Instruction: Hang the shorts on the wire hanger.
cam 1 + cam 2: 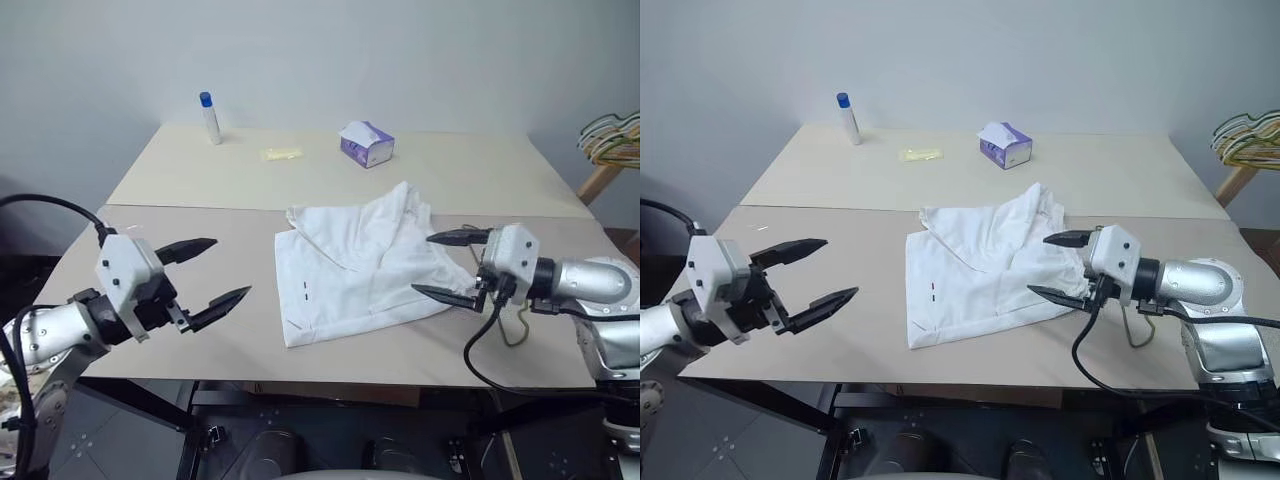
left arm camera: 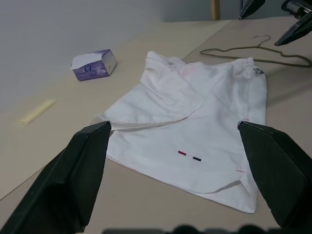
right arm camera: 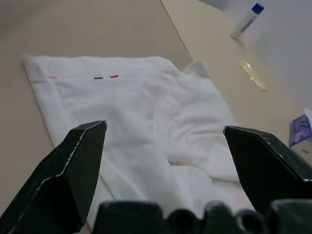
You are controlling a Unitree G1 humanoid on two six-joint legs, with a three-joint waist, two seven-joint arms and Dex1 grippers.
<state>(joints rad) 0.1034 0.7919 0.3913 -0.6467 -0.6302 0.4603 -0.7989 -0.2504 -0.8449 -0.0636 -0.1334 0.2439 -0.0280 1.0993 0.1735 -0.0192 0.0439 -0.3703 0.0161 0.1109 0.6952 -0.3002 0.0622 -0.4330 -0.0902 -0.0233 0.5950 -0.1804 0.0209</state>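
The left tool [image 1: 205, 270], fingers spread and empty, hovers well apart from the white shorts [image 1: 355, 265], which lie rumpled mid-bench [image 1: 180, 170], long axis running side to side. The right tool [image 1: 450, 266], also spread, sits at the shorts' right edge, nearer, with the olive wire hanger [image 2: 253, 52] just beyond.

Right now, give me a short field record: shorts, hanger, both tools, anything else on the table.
shorts: crumpled, flat on table, unheld
hanger: lying on table beside shorts, on the right tool's side
left tool: open, off the table, short of shorts
right tool: open, at shorts' edge, holding nothing
other: tissue box, blue-capped tube, yellow strip at the far side
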